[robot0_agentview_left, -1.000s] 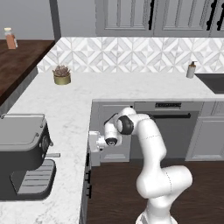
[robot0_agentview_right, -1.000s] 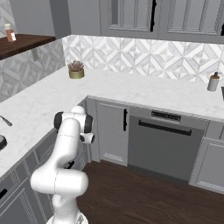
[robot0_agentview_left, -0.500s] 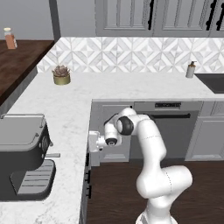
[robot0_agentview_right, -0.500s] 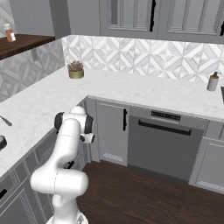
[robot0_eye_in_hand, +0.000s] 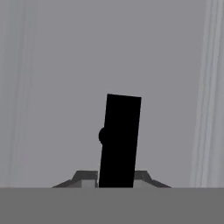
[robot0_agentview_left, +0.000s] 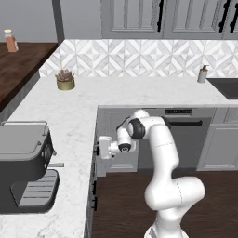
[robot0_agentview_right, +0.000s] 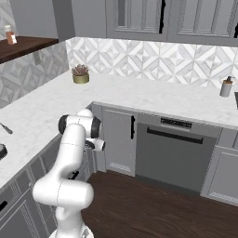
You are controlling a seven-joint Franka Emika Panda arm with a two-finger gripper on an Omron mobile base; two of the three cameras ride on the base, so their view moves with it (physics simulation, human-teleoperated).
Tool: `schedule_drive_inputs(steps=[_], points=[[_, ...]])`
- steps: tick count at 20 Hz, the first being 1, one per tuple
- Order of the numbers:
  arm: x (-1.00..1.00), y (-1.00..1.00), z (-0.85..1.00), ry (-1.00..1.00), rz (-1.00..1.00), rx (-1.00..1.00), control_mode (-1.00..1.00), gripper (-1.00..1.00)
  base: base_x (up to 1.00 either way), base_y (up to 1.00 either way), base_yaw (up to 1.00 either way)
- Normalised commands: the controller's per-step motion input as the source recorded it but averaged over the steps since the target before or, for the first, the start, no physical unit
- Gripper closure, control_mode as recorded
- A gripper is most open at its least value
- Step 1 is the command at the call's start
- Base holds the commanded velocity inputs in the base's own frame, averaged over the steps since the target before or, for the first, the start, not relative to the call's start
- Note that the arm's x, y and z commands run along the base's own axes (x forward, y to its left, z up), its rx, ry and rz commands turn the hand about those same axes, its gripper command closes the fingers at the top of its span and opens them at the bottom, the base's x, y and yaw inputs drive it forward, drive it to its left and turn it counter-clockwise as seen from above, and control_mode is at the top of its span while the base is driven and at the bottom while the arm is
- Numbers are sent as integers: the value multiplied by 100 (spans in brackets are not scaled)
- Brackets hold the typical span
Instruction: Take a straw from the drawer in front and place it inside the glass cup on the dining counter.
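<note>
Hand view puts the two-finger gripper (robot0_eye_in_hand: 118,181) at a black bar handle (robot0_eye_in_hand: 119,140) on the flat grey drawer front (robot0_eye_in_hand: 52,87), grip unclear; drawer just starting to open, straw and cup steps remain.

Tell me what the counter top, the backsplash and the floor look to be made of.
Counter top: polished white marble or a stone imitation, judging by the faint grey veins. Backsplash: glazed tile, probably ceramic, with a grey-and-white diamond pattern. Floor: dark brown wood planks, going by the long seams, though laminate would look the same.
</note>
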Motion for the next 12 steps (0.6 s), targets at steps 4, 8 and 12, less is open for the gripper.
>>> schedule_drive_inputs(steps=[4,8,12], points=[[-55,-100,0,-6,0,0,-100,100,0,0,0],[-61,-100,0,-8,0,0,-100,100,0,0,0],[-45,-100,0,-4,0,2,-100,100,0,0,0]])
